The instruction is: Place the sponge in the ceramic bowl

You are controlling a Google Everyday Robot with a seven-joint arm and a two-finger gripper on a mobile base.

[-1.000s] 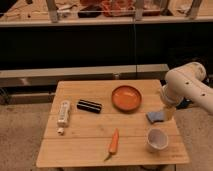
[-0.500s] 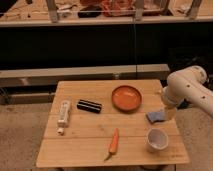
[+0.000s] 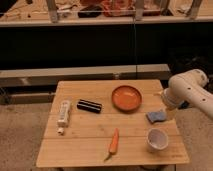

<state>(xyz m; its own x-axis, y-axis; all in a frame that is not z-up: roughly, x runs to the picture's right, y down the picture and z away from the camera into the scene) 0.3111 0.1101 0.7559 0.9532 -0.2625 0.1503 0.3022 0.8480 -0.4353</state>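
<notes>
The sponge [image 3: 156, 116] is a small blue-grey pad lying flat on the wooden table [image 3: 90, 145], near its right edge. The ceramic bowl [image 3: 126, 98] is an orange dish a little to the sponge's upper left, with nothing in it. My white arm [image 3: 192, 92] reaches in from the right. Its gripper [image 3: 170, 113] hangs at the table's right edge, just right of the sponge and close to it. I cannot tell whether it touches the sponge.
A white cup [image 3: 157, 139] stands in front of the sponge. A carrot [image 3: 114, 142] lies at the front middle, a black bar [image 3: 89, 105] left of the bowl, and a white tube [image 3: 63, 112] at the left. A dark counter runs behind the table.
The arm has sunk a little and drifted right, bringing the gripper lower beside the sponge. The objects on the table have not moved.
</notes>
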